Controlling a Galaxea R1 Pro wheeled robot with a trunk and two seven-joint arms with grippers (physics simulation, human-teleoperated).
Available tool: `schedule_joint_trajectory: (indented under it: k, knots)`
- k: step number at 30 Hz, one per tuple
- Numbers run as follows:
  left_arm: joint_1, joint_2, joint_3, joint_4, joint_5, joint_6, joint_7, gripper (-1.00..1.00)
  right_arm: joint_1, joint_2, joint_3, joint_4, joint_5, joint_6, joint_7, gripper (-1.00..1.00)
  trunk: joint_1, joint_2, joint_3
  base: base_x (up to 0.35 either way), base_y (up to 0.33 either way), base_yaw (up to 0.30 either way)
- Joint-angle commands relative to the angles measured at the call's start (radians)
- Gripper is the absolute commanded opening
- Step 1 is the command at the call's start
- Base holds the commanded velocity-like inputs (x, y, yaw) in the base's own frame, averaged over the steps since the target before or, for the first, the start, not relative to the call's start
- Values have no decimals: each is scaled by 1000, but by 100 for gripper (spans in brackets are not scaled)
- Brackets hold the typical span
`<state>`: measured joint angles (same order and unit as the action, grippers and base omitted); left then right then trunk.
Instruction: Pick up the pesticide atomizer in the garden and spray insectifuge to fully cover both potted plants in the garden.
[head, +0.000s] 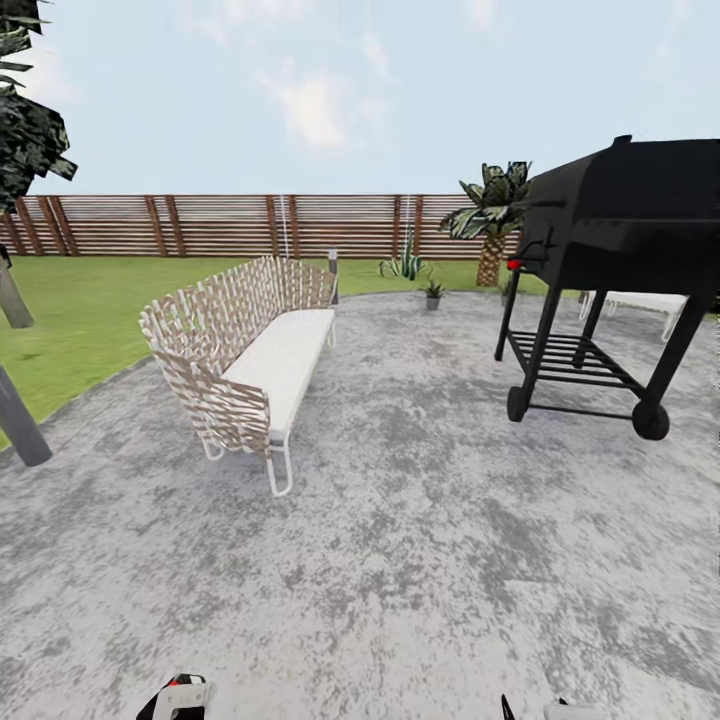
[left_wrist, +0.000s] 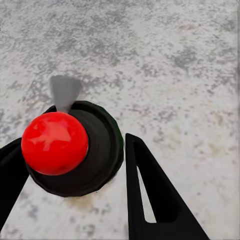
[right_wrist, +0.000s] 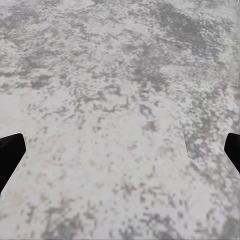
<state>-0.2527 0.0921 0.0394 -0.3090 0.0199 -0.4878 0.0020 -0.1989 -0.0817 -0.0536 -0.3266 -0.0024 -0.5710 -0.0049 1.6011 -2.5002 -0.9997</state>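
The pesticide atomizer (left_wrist: 75, 150) sits clamped in the left end effector (left_wrist: 75, 165), seen from above in the left wrist view — a red ball on a dark round top, one black finger on either side, pressed against it. The bottle's long axis runs straight down toward the patio (head: 420, 520), so it stands upright in the grip. The right end effector (right_wrist: 120, 155) hangs with its fingers wide apart, nothing between them.

The spraying target is a potted plant (head: 433, 291) at about 12 o'clock, slightly toward 1, well away at the patio's far edge near the spiky agave (head: 405, 262). The way lies between the wicker sofa (head: 245, 350) at 11 and the black grill (head: 610, 250) at 2 — probably a drive forward first.
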Motion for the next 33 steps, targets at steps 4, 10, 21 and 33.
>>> schedule_joint_trajectory:
  k: [4,10,21,33]
  knots:
    - [0,-1,-1,1,1,-3,1,-100,-1,0,-2,2,-1,-2,-1,100,-9,14,13,0,0,-191]
    - [0,-2,-1,1,0,-3,1,-100,-1,2,0,3,-1,-1,0,100,-32,56,32,0,0,-259]
    - [0,-2,-1,1,1,-3,1,-100,-1,2,-1,3,-1,-1,0,100,-51,91,48,0,0,-267]
    - [0,-3,-2,1,1,-3,1,-100,-1,2,-6,-3,-1,-1,-1,100,-51,91,48,0,0,-267]
